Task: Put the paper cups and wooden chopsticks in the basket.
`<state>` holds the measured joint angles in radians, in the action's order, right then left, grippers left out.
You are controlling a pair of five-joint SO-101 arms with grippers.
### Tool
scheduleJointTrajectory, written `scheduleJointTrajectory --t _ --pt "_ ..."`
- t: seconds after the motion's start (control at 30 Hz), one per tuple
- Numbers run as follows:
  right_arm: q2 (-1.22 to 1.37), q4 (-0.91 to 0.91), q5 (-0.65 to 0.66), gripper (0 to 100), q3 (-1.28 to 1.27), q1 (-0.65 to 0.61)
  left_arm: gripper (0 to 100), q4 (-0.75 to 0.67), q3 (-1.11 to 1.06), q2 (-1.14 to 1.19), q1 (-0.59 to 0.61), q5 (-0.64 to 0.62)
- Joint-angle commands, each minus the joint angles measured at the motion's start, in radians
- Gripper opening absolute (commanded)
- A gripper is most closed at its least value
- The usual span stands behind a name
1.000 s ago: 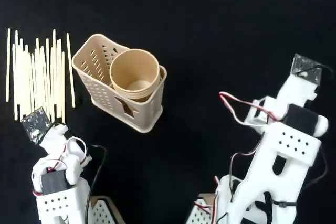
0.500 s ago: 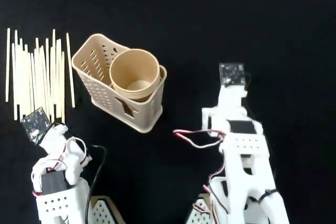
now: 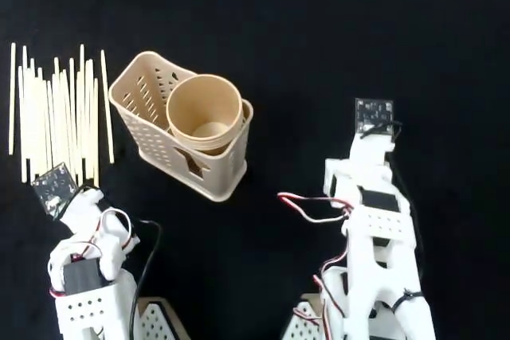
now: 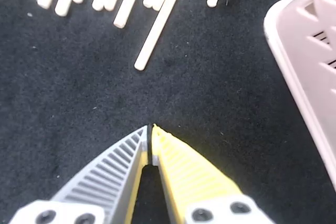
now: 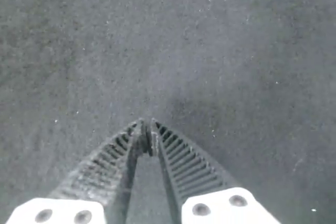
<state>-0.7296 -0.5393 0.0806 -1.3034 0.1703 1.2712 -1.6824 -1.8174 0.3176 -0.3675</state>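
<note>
Sitting mouth-up in the right end of the basket [image 3: 151, 149], the paper cups [image 3: 205, 113] are nested together, left of centre on the black table [image 3: 319, 37]. Chopsticks [image 3: 56, 117] lie loose on the table just left of the basket, roughly parallel, running near-to-far, not yet in it.

High view gives the layout: left arm [image 3: 84, 260] at near left, just short of the chopsticks' near ends; right arm [image 3: 374, 205] at near right, well apart from the basket.

Wrist views give the fingertips. Left gripper [image 4: 151, 129]: tips pressed together, nothing between, low over bare cloth, w/ chopstick ends [image 4: 157, 30] ahead and the basket rim [image 4: 294, 51] to one side. Right gripper [image 5: 146, 125]: tips also together, holding nothing, over bare cloth.
</note>
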Motion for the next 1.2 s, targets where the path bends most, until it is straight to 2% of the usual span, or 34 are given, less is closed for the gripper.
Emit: scheduleJointTrajectory --t 0.0,1.17 --pt "-0.012 0.02 0.009 1.5 -0.001 0.015 3 0.005 -0.016 -0.005 -0.007 -0.006" --pt "-0.012 0.018 0.009 1.5 -0.018 0.018 3 0.005 -0.016 -0.005 -0.007 -0.006"
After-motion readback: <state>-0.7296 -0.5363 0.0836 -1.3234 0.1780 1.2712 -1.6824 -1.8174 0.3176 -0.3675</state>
